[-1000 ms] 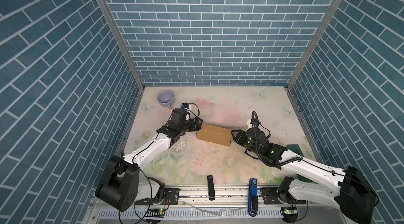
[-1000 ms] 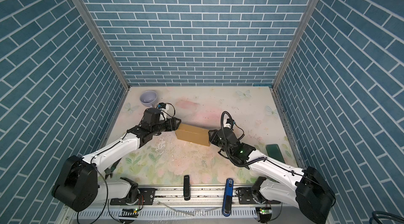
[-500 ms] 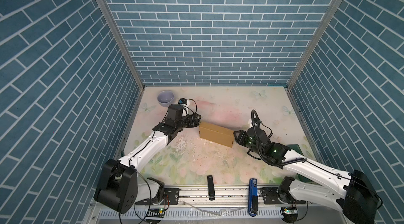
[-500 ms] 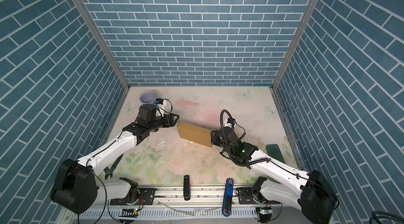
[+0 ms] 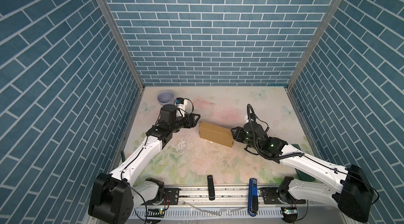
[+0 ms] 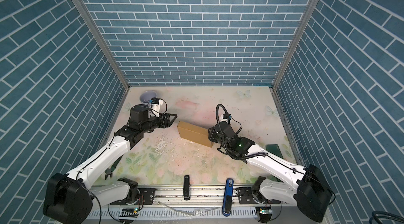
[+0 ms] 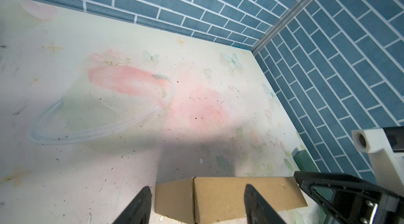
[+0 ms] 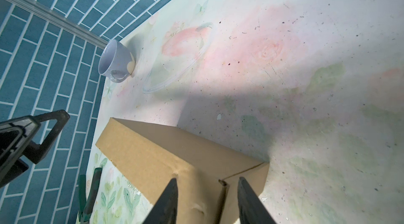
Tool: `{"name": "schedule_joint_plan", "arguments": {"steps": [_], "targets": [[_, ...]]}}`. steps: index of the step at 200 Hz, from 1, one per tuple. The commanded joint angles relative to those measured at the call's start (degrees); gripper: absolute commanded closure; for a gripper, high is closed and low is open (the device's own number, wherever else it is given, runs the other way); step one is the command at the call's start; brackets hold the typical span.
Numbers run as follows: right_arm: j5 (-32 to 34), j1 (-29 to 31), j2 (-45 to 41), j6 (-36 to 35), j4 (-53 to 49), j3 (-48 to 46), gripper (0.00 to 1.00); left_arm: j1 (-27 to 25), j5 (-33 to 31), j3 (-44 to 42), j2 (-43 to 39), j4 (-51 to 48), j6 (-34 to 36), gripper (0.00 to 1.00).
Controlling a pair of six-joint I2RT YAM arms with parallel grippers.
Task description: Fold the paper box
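The paper box is a closed tan cardboard box lying at a slant in the middle of the table. My left gripper hovers open just at its left end. In the left wrist view its fingers straddle that end's corner without touching, left gripper. My right gripper is turned on its side at the box's right end. In the right wrist view its jaws hold that end top to bottom, right gripper, box.
A lavender cup stands in the far left corner behind my left arm. A dark green flat thing lies by the right wall. Green-handled pliers lie at the left edge. Blue brick walls close in three sides.
My left gripper has come off the box's left end, risen and drawn back a little, its jaws slightly narrower. The box has shifted slightly to the right.
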Motion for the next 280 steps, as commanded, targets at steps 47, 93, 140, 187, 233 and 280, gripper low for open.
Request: {"name": "schedule_joint_plan", "arguments": {"steps": [47,93,140,187,233,280], "targets": [[-2.0,-0.1,-0.1,-0.6,-3.2,1.9,0.57,0.4,7.3,-4.4,1.2,4.8,-1.6,0.33],[-2.7,0.0,-1.1,1.4,-2.0,-0.4,0.57,0.4,8.2,-4.6,3.1,5.2,-1.5,0.38],[-2.8,0.4,-1.9,2.7,-1.5,-1.9,0.57,0.2,7.5,-7.1,5.2,6.0,-1.2,0.41],[-2.9,0.8,-2.1,3.9,-0.6,-3.5,0.58,-0.5,7.3,-7.8,7.4,7.2,-1.2,0.43],[-2.7,0.8,-2.2,4.2,-0.3,-5.0,0.64,-0.7,5.5,-9.2,7.3,6.7,-0.7,0.45],[-2.2,0.7,-1.6,4.5,1.6,-6.9,0.68,-1.3,2.4,-10.2,7.7,5.2,0.5,0.49]]}}
